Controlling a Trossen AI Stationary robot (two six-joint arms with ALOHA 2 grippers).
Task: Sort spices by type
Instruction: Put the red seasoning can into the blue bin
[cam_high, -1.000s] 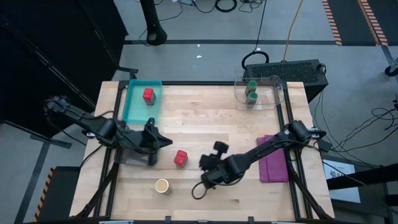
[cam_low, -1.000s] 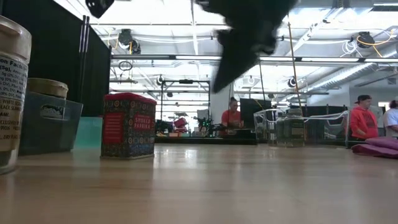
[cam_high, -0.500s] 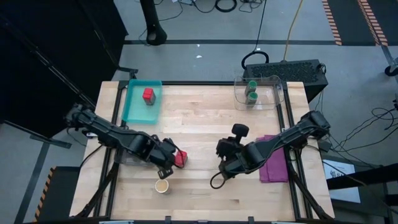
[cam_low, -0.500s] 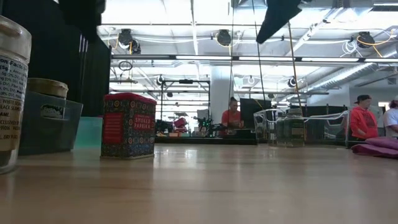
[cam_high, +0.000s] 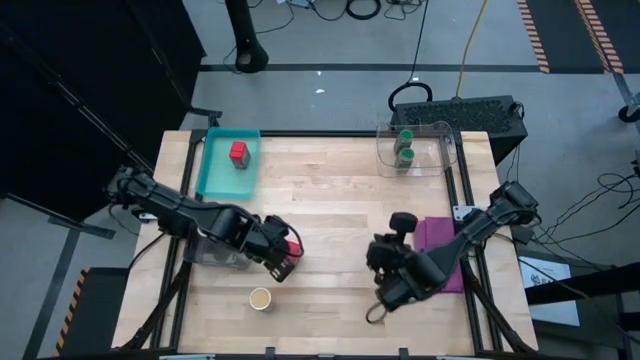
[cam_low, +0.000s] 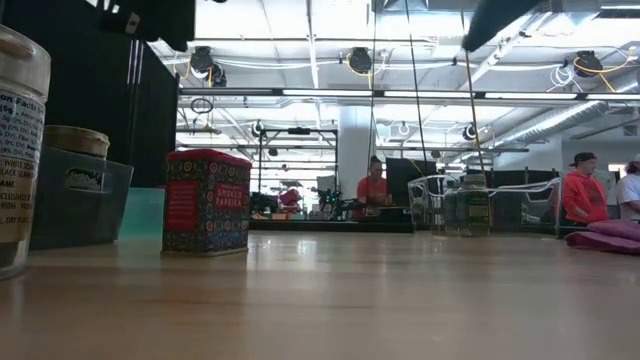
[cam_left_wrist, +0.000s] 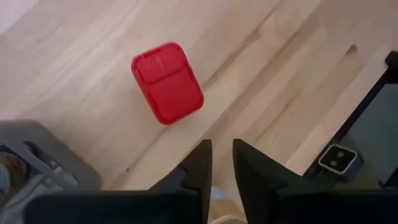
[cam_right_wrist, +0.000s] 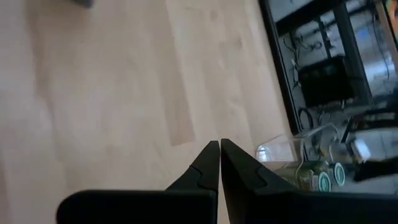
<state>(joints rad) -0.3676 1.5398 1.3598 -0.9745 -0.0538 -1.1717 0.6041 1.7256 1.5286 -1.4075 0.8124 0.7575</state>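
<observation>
Leftmost, relative to the table (cam_high: 330, 215): a teal tray (cam_high: 212, 176) sat at the far left corner with one red jar (cam_high: 239, 152) standing in it. Nearer the front on the left side, a grey bin (cam_high: 212, 250) lay partly under the left arm; in the low view a tan jar (cam_low: 74, 142) showed above its rim, though how it sat inside could not be told.

The left gripper (cam_high: 281, 262) hung above the table just right of the bin, fingers (cam_left_wrist: 196, 163) nearly together with a narrow gap, gripping nothing. A second red jar (cam_high: 291, 246) stood upright on the wood just beside the gripper, apart from the fingers in the wrist view (cam_left_wrist: 166, 82). In the low view it read as a red tin (cam_low: 207, 203).

Another tan jar (cam_high: 260, 298) stood alone near the front edge, just in front of the left gripper.

Right of centre, the right gripper (cam_high: 378, 305) was above the front part of the table, fingers (cam_right_wrist: 208, 163) pressed shut and empty. A purple cloth (cam_high: 447, 250) lay at the right edge, partly under that arm.

At the far right corner a clear bin (cam_high: 416, 148) held two green-lidded jars (cam_high: 405, 148), side by side.
</observation>
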